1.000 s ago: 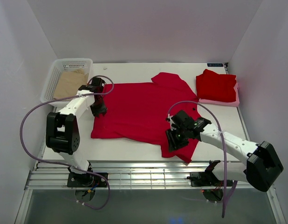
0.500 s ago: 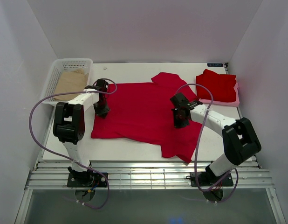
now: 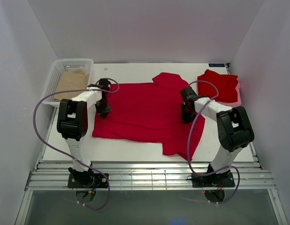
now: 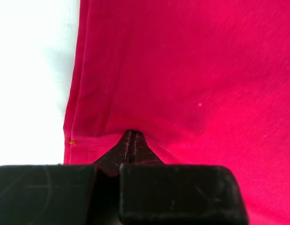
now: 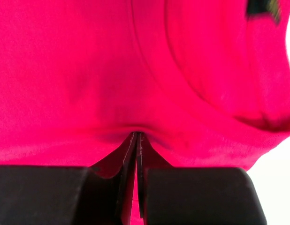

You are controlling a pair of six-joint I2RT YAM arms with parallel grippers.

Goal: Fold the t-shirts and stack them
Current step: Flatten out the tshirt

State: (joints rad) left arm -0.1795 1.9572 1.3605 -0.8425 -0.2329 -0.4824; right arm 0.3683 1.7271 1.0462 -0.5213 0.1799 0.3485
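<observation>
A red t-shirt [image 3: 145, 110] lies spread flat on the table [image 3: 126, 70]; the left claw [image 3: 102, 112] is clamped on its left hem; the right claw [image 3: 186, 118] pinches its right side; a folded red t-shirt [image 3: 217, 86] sits far right.

t-shirt [image 3: 145, 112]: soft red cloth, matt, fine knit | basket [image 3: 74, 61]: white plastic lattice, slightly glossy | table [image 3: 126, 149]: white, smooth, matt | left gripper [image 4: 131, 140]: black plastic, matt, lightly scuffed
</observation>
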